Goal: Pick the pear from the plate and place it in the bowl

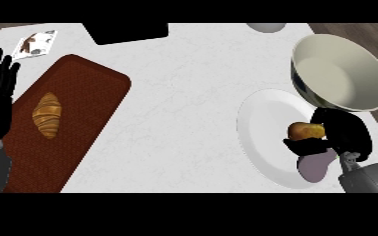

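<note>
Right hand (336, 132) curls round the pear (305, 129) over the plate (266, 125); bowl (336, 70) just beyond.

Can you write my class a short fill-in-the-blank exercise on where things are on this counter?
1. The right hand is curled round the ____, over the white plate.
2. The bowl holds ____.
3. The croissant lies on the ____ coloured mat.
4. The left hand rests open at the view's ____ edge.

Missing words: pear; nothing; brown; left
</note>
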### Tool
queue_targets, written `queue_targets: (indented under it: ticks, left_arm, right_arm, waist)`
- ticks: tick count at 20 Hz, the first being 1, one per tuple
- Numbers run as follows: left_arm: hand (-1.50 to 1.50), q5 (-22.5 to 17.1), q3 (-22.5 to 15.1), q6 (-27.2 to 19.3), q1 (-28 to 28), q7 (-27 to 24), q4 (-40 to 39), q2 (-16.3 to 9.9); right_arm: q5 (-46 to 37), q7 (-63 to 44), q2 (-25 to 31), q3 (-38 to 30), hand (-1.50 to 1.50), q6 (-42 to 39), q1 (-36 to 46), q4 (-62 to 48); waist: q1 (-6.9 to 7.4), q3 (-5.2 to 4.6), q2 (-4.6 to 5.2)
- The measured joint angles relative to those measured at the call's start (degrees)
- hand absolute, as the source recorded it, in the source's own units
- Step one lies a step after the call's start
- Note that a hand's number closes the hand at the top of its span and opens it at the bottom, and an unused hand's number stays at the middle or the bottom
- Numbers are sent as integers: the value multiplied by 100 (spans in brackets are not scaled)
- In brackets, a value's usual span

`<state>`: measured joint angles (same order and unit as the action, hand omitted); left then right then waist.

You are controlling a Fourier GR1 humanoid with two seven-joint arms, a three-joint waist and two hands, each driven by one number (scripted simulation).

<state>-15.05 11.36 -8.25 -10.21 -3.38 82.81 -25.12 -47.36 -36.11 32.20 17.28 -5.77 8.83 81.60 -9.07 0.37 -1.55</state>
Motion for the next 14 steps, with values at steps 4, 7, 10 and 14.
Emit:
queue_targets:
  ticks: [4, 7, 10, 14]
  left_arm:
    - [0, -29, 90, -15, 151, -4, 21, -22]
    - [0, -47, 142, -3, 243, -16, 56, -50]
    - [0, -53, 167, 8, 327, -23, 123, -68]
    - [0, -78, 141, 45, 356, -49, 172, -20]
  right_arm:
    - [490, 932, 1097, -979, 150, 215, -368, -217]
    - [972, 1763, 1788, -1740, 150, 329, -590, -455]
    - [1600, 2743, 2306, -2445, 150, 288, -766, -651]
    - [2398, 4121, 2883, -3414, 150, 160, -956, -1021]
  waist:
    - [-126, 8, -15]
    - [-138, 9, -26]
    - [-121, 8, -51]
    - [-48, 0, -32]
